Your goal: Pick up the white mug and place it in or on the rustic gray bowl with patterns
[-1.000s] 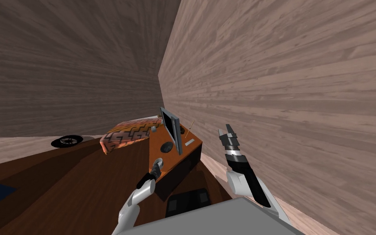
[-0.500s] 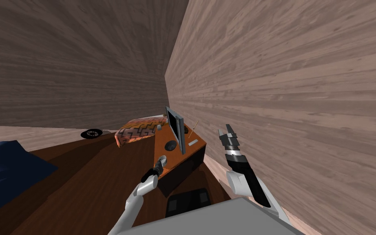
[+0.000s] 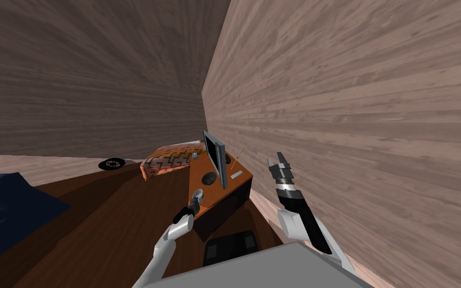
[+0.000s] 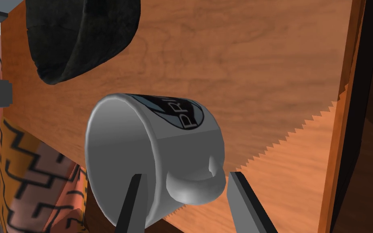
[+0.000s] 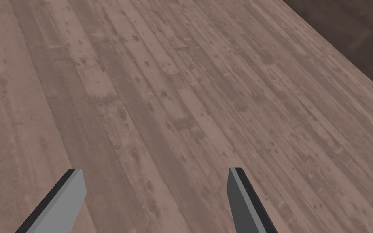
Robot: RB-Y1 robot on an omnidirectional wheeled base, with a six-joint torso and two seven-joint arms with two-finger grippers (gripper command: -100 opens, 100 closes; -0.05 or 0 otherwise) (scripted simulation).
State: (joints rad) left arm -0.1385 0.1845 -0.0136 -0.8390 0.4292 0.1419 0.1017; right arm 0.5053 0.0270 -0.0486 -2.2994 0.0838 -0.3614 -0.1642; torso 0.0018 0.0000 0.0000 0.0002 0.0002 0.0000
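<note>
My left gripper's (image 4: 185, 174) fingers straddle, spread, the handle of the white-grey logo mug (image 4: 141, 141), lower centre on the orange wooden table (image 4: 262, 81). Held by the handle alone, I judge it could swivel and miss the dark bowl (image 4: 80, 36) at upper left. Right gripper (image 5: 153, 170) idles, fingers spread.

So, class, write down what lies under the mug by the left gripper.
The mug rests on the orange-brown wooden top. The patch beneath its base is covered by the mug itself, so it cannot be seen.

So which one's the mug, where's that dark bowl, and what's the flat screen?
mug (image 4: 181, 139), left wrist view, its side wall
dark bowl (image 4: 80, 36), left wrist view, its outer wall
flat screen (image 3: 209, 152), head view, its dark face
</note>
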